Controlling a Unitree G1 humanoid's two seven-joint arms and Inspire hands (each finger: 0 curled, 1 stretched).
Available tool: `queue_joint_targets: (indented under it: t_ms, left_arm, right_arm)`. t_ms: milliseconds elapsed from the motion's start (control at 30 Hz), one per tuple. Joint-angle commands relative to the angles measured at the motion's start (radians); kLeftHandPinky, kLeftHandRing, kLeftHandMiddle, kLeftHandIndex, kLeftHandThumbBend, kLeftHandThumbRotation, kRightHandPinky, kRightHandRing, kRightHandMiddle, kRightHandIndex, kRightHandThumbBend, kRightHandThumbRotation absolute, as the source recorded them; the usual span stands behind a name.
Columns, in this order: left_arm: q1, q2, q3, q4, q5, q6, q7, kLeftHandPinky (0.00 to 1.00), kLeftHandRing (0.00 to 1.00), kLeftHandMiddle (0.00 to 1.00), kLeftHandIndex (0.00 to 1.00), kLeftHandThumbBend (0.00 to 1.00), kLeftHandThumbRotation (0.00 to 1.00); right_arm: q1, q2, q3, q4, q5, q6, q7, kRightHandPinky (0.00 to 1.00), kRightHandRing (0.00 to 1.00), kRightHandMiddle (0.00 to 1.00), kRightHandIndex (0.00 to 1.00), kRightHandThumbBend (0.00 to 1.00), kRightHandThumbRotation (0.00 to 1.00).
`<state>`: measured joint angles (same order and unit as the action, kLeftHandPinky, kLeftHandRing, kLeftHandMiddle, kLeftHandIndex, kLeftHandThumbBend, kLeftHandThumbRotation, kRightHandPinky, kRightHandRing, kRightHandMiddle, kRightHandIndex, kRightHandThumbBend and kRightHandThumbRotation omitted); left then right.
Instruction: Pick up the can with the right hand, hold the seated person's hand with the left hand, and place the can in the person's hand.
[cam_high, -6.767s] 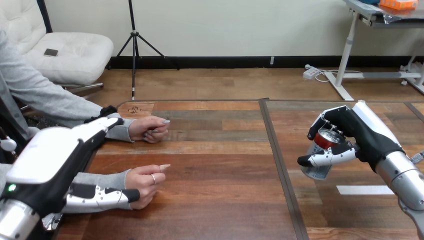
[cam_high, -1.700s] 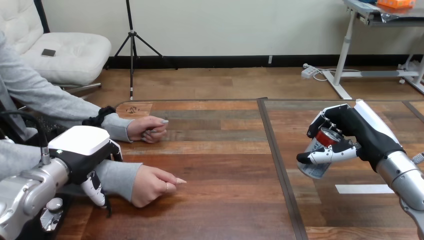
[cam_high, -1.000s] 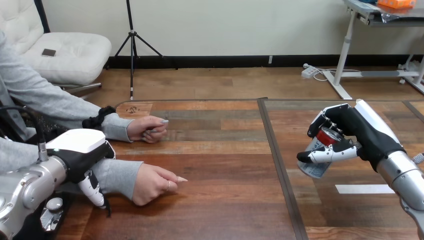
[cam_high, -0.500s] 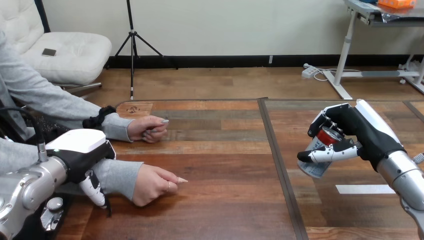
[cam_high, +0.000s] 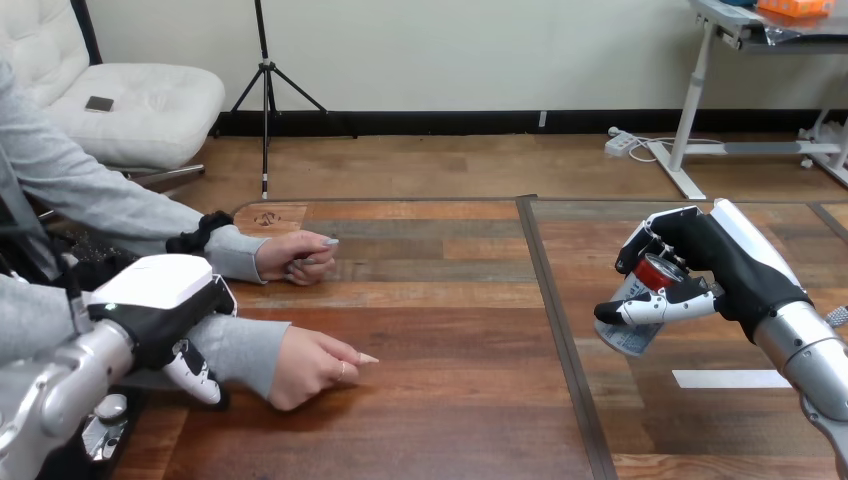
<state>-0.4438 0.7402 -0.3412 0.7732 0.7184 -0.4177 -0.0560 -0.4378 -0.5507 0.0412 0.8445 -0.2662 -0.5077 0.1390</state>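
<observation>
A white shell (cam_high: 748, 236) caps the black right hand (cam_high: 722, 268).

A white wall (cam_high: 450, 50) with a black baseboard (cam_high: 450, 122) spans the top of the frame above a wood floor (cam_high: 450, 165). A white cushioned seat (cam_high: 140, 110) sits upper left, a black tripod (cam_high: 266, 90) beside it. A white-legged desk (cam_high: 695, 100) stands upper right, a power strip (cam_high: 622, 146) near its foot. A dark wooden table (cam_high: 430, 330) fills the foreground.

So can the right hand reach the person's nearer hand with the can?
Probably yes: only bare table lies between the right hand with the can and the person's nearer hand, which is palm down.
</observation>
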Motion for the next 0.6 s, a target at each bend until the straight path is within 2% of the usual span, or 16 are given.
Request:
queue_joint_targets:
  t_ms: [0,233,567]
  left_arm:
    - [-0.025,-0.013,0.021,0.002,-0.029,-0.032,0.062,0.14,0.20,0.25,0.26,0.79,0.00]
    - [-0.023,-0.013,0.031,-0.003,-0.045,-0.060,0.092,0.13,0.18,0.23,0.24,0.76,0.00]
    - [-0.017,-0.013,0.055,-0.021,-0.095,-0.089,0.087,0.12,0.17,0.22,0.22,0.73,0.00]
  right_arm:
    - [-0.071,-0.010,-0.024,-0.024,0.024,-0.017,-0.014,0.33,0.37,0.41,0.42,0.84,0.00]
    - [-0.074,-0.010,-0.021,-0.019,0.019,-0.016,-0.015,0.34,0.38,0.42,0.42,0.85,0.00]
    - [-0.074,-0.008,-0.021,-0.021,0.024,-0.011,-0.008,0.33,0.37,0.41,0.42,0.85,0.00]
